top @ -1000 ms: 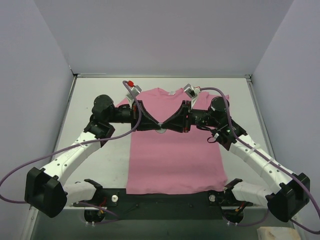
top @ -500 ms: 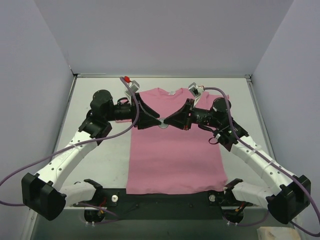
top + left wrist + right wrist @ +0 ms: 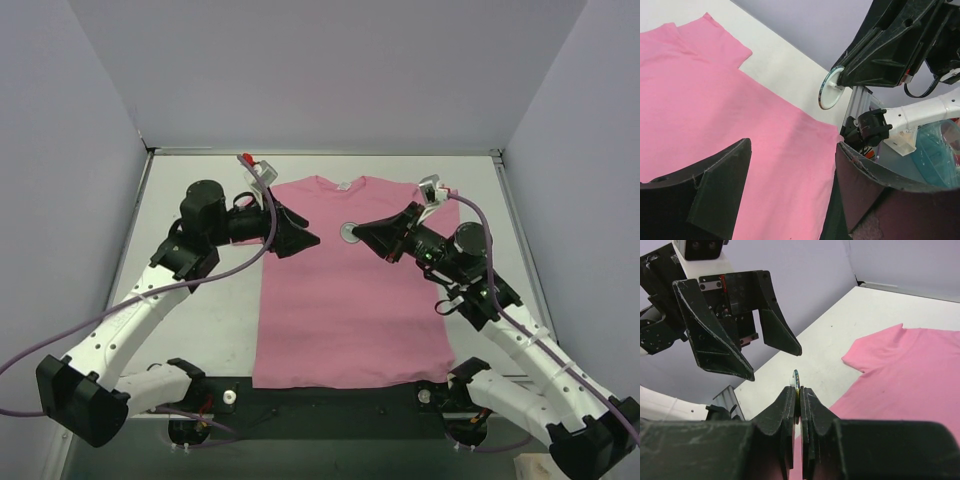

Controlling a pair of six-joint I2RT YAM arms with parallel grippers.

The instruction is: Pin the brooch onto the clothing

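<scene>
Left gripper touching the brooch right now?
Apart. The top view shows a strip of pink shirt between the open left gripper and the brooch, which is pinched in the right gripper.

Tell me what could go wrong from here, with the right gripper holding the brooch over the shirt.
1. The right gripper pinches the brooch by its edge at the very fingertips; pressing down could twist or drop it.
2. The T-shirt lies loose and the open left gripper is not holding it, so the fabric may bunch or slide.
3. The two grippers are close together; a careless move could knock them.
</scene>
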